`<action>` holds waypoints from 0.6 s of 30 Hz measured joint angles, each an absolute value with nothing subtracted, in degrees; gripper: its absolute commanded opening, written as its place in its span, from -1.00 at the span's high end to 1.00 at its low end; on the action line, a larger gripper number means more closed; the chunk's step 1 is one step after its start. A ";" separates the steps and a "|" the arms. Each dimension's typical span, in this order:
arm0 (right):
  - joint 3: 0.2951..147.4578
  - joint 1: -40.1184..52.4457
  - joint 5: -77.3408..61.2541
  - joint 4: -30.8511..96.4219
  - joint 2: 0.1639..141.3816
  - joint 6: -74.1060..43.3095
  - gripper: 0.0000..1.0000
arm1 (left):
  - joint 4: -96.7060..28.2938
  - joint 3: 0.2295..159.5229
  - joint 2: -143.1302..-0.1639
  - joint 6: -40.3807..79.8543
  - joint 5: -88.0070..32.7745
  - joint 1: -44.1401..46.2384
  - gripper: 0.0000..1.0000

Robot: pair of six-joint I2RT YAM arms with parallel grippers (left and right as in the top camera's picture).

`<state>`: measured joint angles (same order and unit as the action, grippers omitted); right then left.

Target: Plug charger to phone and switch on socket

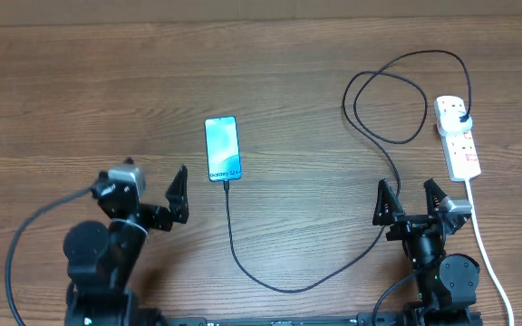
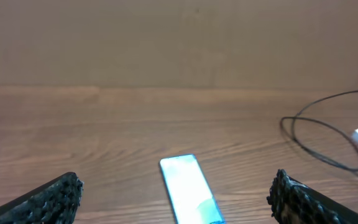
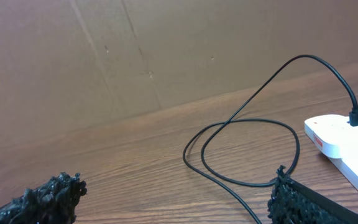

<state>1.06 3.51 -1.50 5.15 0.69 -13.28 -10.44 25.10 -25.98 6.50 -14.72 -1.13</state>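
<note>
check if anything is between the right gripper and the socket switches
Nothing visible does. The open right gripper faces the socket across bare table. The charger cable runs past the gripper's left side, and the socket's white cord trails down its right side, both off the direct line.

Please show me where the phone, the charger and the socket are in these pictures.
phone [image 1: 222,148]: overhead view, middle of its lit screen.
charger [image 3: 356,117]: right wrist view, its black plug on the strip.
socket [image 1: 466,158]: overhead view, white body near the cord end.
</note>
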 measured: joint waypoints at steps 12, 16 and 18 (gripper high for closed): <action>1.06 3.53 -1.52 5.15 0.69 -13.26 -1.00 | -3.14 12.47 -13.63 0.73 -5.93 -1.13 -0.99; 1.06 3.53 -1.50 5.15 0.69 -13.28 -1.00 | -3.05 10.24 -11.07 -5.69 -5.45 -1.13 -0.99; 1.06 3.53 -1.52 5.17 0.69 -13.26 -0.99 | -2.96 9.19 -10.09 -8.32 -5.30 -1.13 -0.99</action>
